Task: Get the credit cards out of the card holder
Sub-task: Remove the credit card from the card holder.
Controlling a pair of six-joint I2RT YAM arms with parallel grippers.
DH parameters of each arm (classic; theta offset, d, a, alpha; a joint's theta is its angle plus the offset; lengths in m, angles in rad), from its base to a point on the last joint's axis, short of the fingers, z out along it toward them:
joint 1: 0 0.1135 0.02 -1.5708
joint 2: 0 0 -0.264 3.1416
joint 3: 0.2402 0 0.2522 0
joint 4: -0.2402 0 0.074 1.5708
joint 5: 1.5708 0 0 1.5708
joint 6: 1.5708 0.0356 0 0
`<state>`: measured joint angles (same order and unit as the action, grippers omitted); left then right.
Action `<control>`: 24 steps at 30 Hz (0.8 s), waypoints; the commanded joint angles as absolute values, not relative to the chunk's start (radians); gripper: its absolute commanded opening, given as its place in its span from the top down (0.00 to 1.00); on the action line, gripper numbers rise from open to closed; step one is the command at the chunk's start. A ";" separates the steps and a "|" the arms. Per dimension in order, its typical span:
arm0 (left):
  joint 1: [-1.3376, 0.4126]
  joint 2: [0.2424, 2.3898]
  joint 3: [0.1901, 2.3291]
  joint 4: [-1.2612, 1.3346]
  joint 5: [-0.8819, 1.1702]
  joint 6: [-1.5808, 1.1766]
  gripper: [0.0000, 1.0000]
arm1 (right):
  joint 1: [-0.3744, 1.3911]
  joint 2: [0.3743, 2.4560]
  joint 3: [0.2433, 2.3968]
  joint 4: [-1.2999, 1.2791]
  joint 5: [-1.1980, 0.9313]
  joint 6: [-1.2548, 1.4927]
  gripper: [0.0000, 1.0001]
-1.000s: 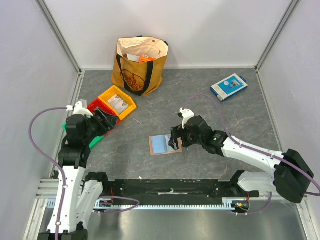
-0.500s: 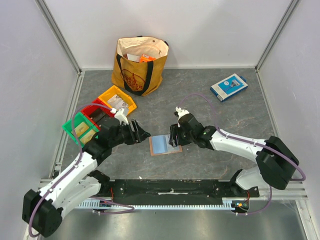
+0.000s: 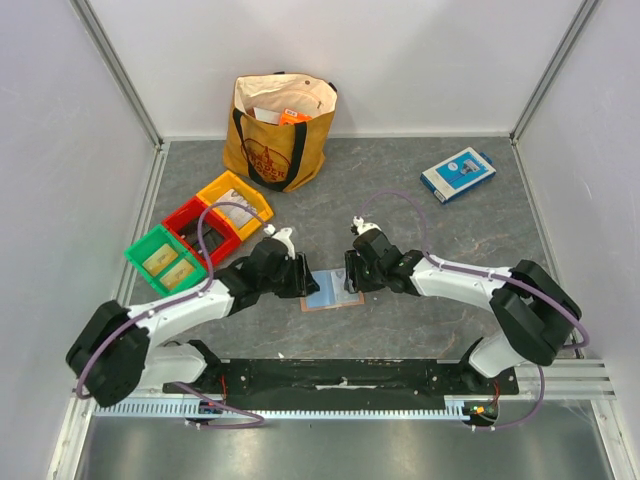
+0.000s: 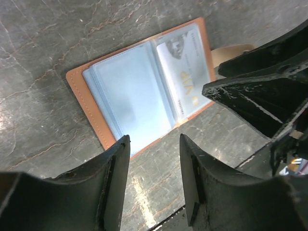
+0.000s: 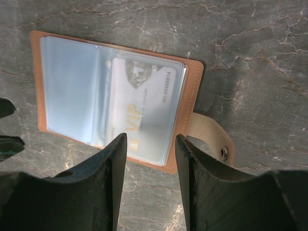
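The card holder (image 5: 72, 91) lies open on the worktop (image 5: 250, 57), a pale VIP card (image 5: 144, 110) in its right sleeve, snap tab (image 5: 211, 137) jutting right. The right claw (image 5: 150, 144) gapes over its near edge.

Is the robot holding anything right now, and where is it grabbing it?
Nothing is held. The left tool and right tool hang open over the card holder, which lies spread flat.
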<state>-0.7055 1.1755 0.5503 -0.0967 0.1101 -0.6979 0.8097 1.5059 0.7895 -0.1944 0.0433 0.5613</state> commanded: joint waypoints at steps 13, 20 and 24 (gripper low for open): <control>-0.779 1.350 0.618 -0.218 -0.051 -0.724 0.69 | 0.790 1.565 0.796 -0.115 -0.032 0.560 0.54; -0.792 1.364 0.627 -0.238 -0.064 -0.735 0.71 | 0.787 1.554 0.785 -0.135 -0.006 0.575 0.54; -0.798 1.376 0.632 -0.245 -0.069 -0.735 0.73 | 0.785 1.549 0.790 -0.158 0.046 0.572 0.53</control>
